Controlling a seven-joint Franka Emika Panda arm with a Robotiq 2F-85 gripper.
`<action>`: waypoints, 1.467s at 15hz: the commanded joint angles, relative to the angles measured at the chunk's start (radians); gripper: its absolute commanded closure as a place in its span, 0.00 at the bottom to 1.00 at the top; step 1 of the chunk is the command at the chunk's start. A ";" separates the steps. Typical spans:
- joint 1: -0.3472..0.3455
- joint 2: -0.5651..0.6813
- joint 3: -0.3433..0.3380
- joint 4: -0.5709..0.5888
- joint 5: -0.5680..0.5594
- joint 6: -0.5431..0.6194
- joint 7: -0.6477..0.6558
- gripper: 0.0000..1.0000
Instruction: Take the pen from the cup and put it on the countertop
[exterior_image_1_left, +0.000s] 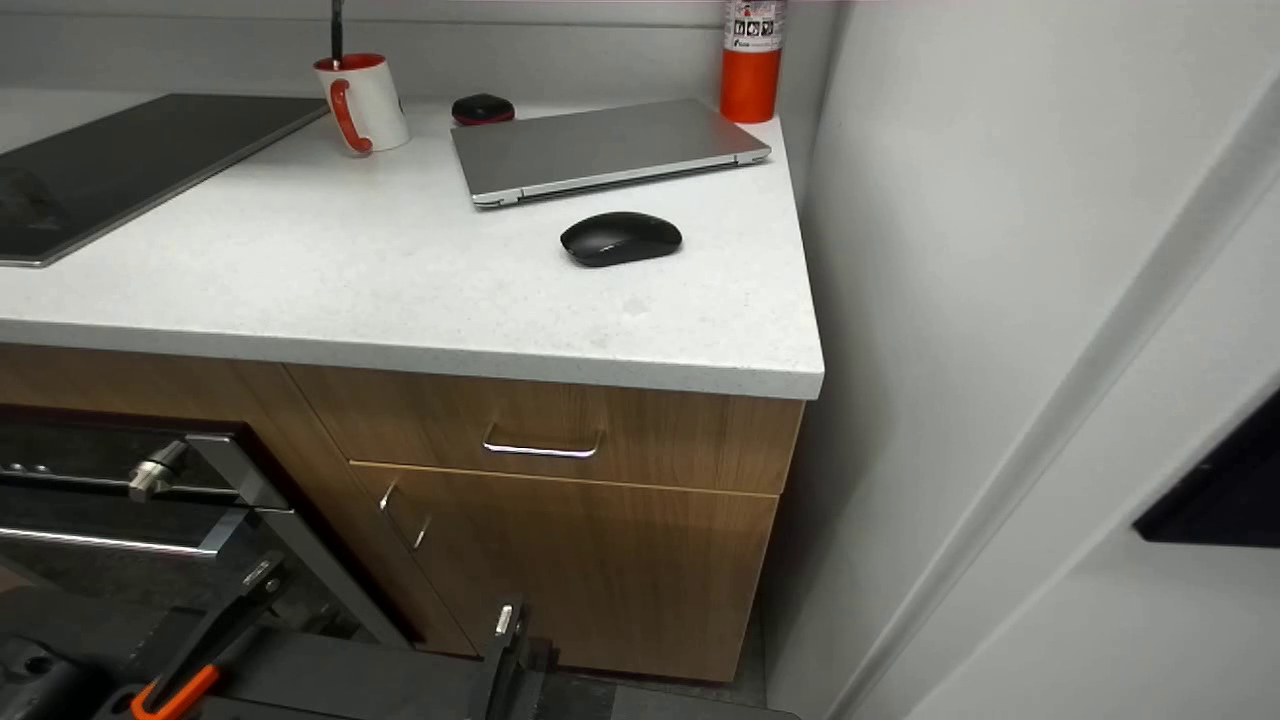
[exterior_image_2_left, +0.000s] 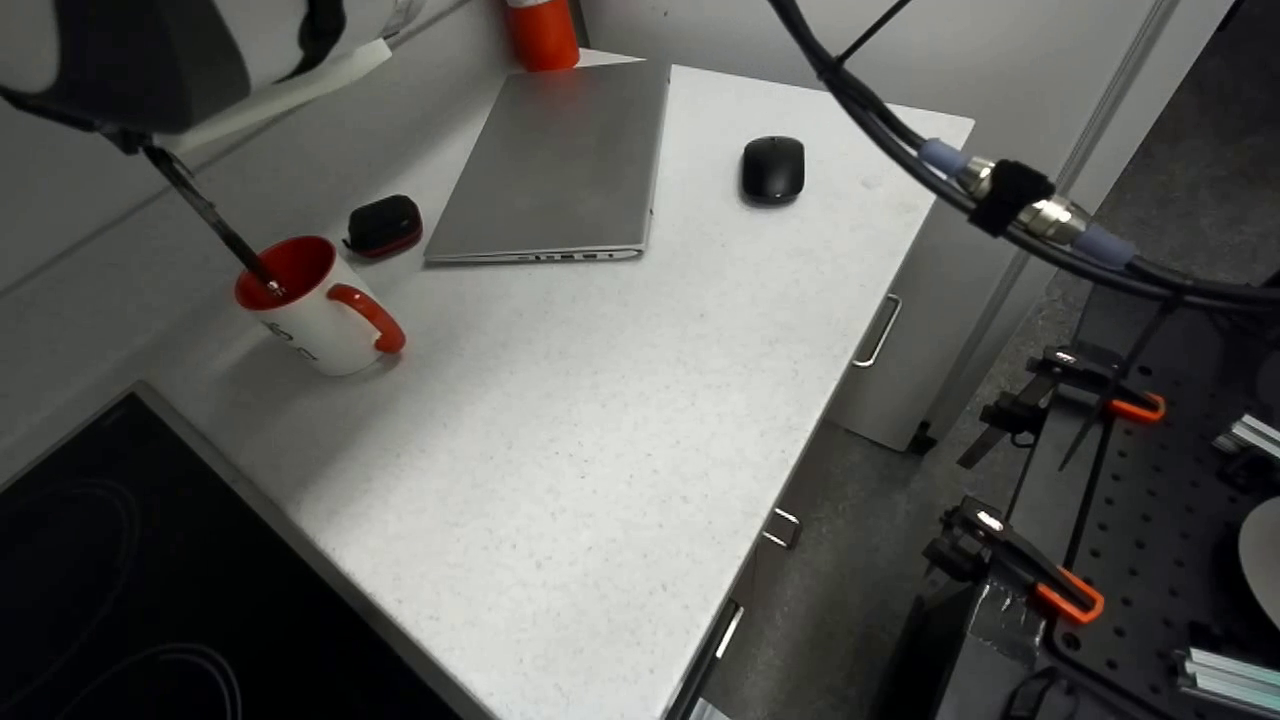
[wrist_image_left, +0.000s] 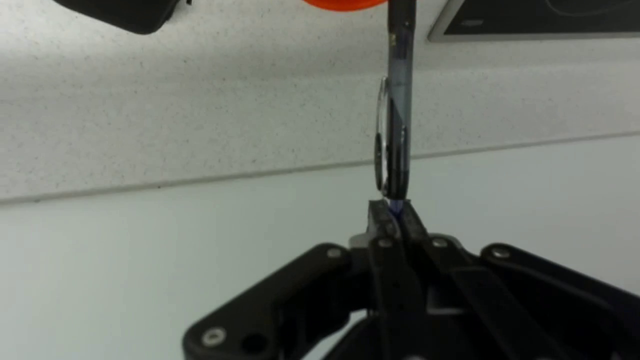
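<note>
The pen (exterior_image_2_left: 215, 215) is thin and dark with a clear part and a clip. My gripper (wrist_image_left: 396, 210) is shut on its top end in the wrist view, where the pen (wrist_image_left: 400, 105) extends away from the fingertips. The pen (exterior_image_1_left: 337, 30) hangs with its silver lower tip at the mouth of the cup (exterior_image_1_left: 375, 105); I cannot tell whether the tip is inside or just above. The white cup (exterior_image_2_left: 340, 325) with red inside and handle stands upright on the white speckled countertop (exterior_image_2_left: 520, 420). In the wrist view only a bit of the cup's red rim (wrist_image_left: 345, 4) shows.
A closed silver laptop (exterior_image_2_left: 560, 160), a black mouse (exterior_image_2_left: 773, 170) and a small dark case (exterior_image_2_left: 385, 225) lie on the countertop. A red canister (exterior_image_1_left: 750, 80) stands at the back corner. A dark cooktop (exterior_image_2_left: 130, 560) borders the cup's side. A wall runs behind.
</note>
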 joint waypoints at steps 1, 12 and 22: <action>-0.087 -0.101 0.084 -0.138 0.055 0.106 -0.040 0.99; -0.521 -0.419 0.429 -0.567 0.089 0.142 -0.098 0.99; -0.380 -0.383 0.202 -0.612 0.004 -0.270 -0.119 0.99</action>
